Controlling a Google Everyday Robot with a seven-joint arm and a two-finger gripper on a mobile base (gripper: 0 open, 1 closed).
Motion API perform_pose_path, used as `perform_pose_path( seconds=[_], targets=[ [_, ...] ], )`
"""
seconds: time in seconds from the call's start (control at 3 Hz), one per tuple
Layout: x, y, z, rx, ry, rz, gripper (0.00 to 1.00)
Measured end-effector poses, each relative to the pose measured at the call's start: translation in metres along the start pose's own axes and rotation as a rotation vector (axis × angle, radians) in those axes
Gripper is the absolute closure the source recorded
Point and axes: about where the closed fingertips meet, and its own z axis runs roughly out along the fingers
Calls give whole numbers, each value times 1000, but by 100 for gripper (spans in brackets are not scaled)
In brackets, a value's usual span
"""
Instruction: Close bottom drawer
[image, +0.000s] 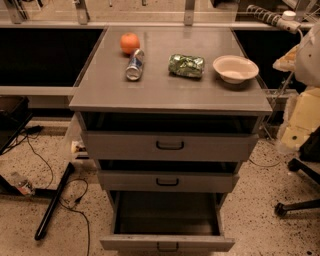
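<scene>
At the foot of the grey cabinet (165, 94), the bottom drawer (167, 243) stands pulled far out, its dark inside showing. The gripper is in view at the right edge, fully open. Closing seems not yet begun. The next move calls for meeting the front panel squarely and pushing straight in.

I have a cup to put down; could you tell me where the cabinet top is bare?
Bare: the cabinet top's front strip, before the can, packet and bowl. Crowded: the back half, around the orange. The pincer is in view at the right edge.
</scene>
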Motion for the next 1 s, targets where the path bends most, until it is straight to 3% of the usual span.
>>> perform_pose_path(
  seconds=[0.33,1.0],
  targets=[
    [-1,0,3,8,1,-2,0],
    [27,51,73,-76,-44,26,0]
  ],
)
